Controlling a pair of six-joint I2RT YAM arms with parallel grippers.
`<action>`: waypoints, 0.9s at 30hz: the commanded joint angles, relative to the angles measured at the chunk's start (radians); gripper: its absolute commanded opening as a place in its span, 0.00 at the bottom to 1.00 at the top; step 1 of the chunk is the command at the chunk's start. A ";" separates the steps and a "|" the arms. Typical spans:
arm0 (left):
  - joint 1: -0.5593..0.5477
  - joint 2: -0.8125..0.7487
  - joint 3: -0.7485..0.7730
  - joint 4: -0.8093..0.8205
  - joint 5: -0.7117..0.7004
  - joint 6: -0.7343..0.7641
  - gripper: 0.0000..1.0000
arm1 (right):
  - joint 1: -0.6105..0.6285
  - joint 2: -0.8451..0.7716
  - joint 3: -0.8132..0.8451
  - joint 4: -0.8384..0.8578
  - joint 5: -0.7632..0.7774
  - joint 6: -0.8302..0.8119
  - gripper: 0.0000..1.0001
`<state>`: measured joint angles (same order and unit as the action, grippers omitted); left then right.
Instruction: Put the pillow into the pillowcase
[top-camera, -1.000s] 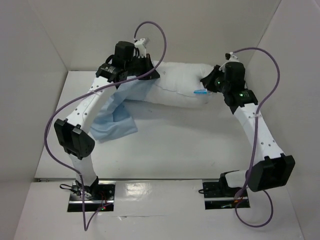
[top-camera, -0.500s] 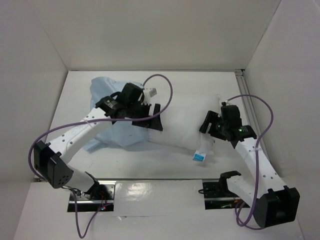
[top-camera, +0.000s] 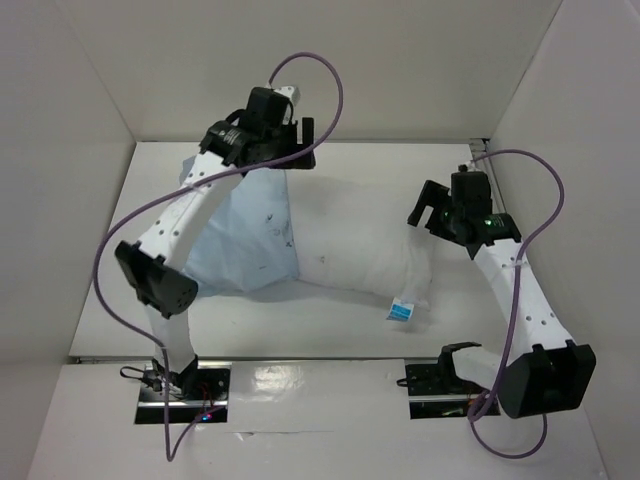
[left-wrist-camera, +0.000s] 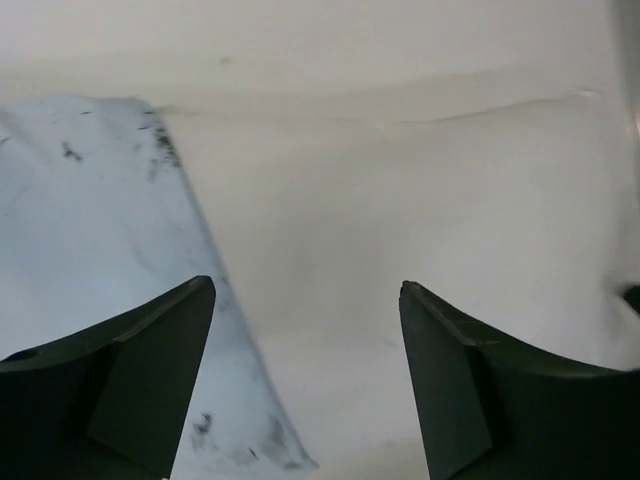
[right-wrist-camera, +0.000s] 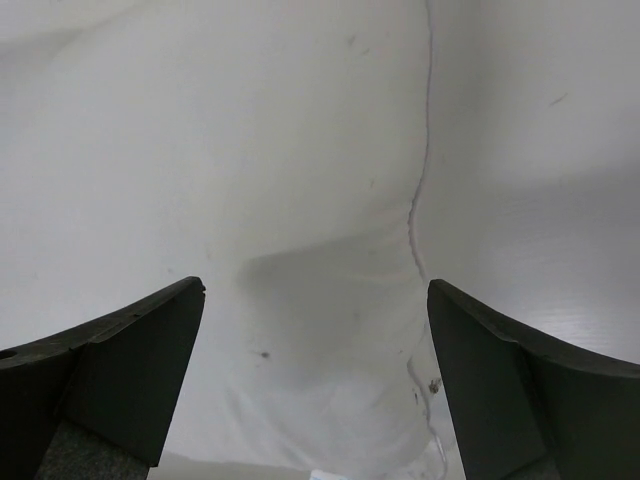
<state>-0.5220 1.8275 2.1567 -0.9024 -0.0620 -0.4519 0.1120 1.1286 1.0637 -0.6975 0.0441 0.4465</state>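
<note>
Both claws are spread wide and hold nothing. The left claw (top-camera: 300, 150) hangs over the far side of the flat white table (top-camera: 340, 335), above the spot where the thin, wrinkly light blue cloth pillowcase (top-camera: 240, 240) meets the big puffy white pillow (top-camera: 350, 245). Its own camera shows the left claw (left-wrist-camera: 305, 290) with blue cloth (left-wrist-camera: 90, 230) under one finger and a white surface under the other.

The right claw (top-camera: 422, 208) hangs over the right end of the pillow. Its camera shows the right claw (right-wrist-camera: 315, 285) right above the soft white pillow (right-wrist-camera: 300, 180), not touching it.

The pillow lies in the middle of the table. Its left end touches the pillowcase, which lies to the left. I cannot tell if that end is tucked inside. Most of the pillow is outside. A small blue and white tag (top-camera: 402, 309) sticks out at its near right corner.
</note>
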 joint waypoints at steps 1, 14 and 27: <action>0.037 0.139 0.086 -0.113 -0.197 -0.028 0.89 | -0.047 0.052 0.077 0.020 -0.012 -0.034 1.00; 0.100 0.308 0.078 -0.101 -0.271 -0.036 0.60 | -0.280 0.189 -0.004 0.110 -0.341 -0.057 1.00; 0.109 0.285 0.146 -0.054 -0.130 0.034 0.00 | -0.272 0.284 -0.100 0.271 -0.455 0.009 1.00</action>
<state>-0.4164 2.1445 2.2730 -0.9939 -0.2729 -0.4633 -0.1703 1.3743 0.9970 -0.5392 -0.3317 0.4343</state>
